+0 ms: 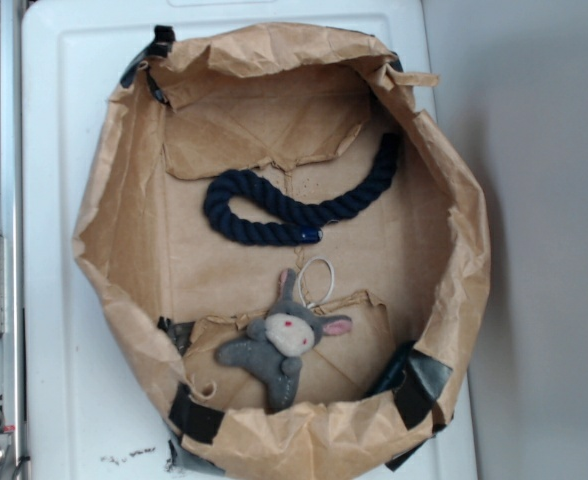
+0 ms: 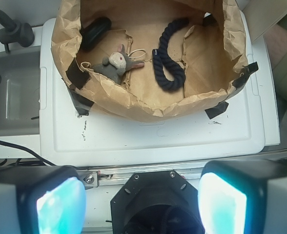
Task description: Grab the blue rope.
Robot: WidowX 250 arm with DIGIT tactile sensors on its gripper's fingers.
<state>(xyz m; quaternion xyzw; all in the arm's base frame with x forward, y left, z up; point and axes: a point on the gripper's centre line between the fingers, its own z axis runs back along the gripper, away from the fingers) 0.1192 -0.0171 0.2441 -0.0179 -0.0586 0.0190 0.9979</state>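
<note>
Our gripper (image 2: 141,200) hangs spread wide and empty, well back from the crumpled paper bin (image 1: 462,215) on the white worktop (image 1: 64,400), while the blue rope (image 1: 274,215) lies curled on the bin floor, apart from the grey plush donkey (image 1: 279,345). We judge the risks to be catching the tall paper wall on the way in, or the thick rope rolling from the pads (image 2: 221,204). We read no writing or brand anywhere.

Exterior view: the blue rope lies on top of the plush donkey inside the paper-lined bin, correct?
Not quite. The blue rope lies apart from the plush donkey, on the paper floor of the paper-lined bin; the exterior view shows a clear gap between them.
</note>
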